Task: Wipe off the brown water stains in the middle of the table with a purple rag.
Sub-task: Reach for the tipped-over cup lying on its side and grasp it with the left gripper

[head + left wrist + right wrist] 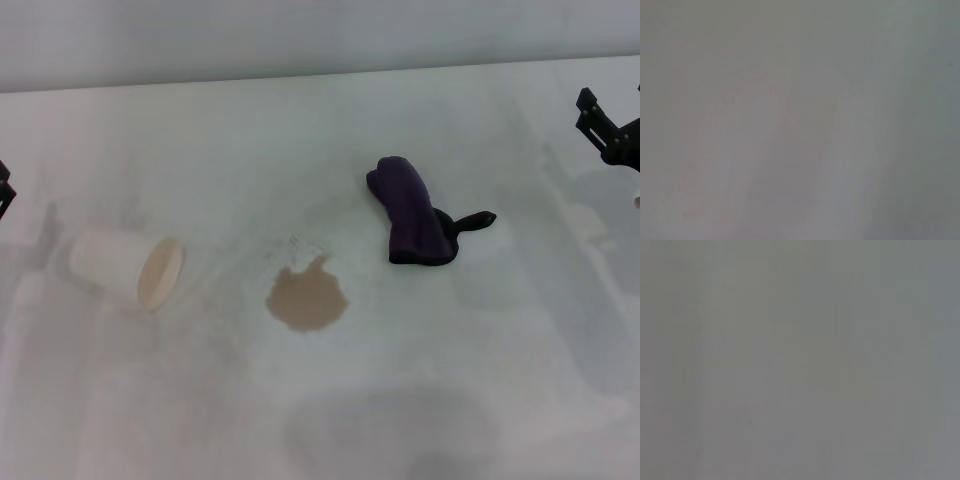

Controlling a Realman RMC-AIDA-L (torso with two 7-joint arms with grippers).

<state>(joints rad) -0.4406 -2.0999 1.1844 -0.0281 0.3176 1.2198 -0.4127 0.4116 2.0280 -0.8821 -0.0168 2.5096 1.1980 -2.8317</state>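
Observation:
The brown water stains (307, 298) lie as a tan roundish puddle with a small tail near the middle of the white table (330, 130). The purple rag (408, 212) lies bunched to the right of the puddle, apart from it, with a thin dark loop (472, 221) at its right end. My right gripper (608, 126) is at the far right edge, above the table and well right of the rag. My left gripper (4, 190) barely shows at the far left edge. Both wrist views show only plain grey surface.
A white paper cup (126, 266) lies on its side left of the puddle, mouth facing the puddle. The table's far edge meets a grey wall at the top.

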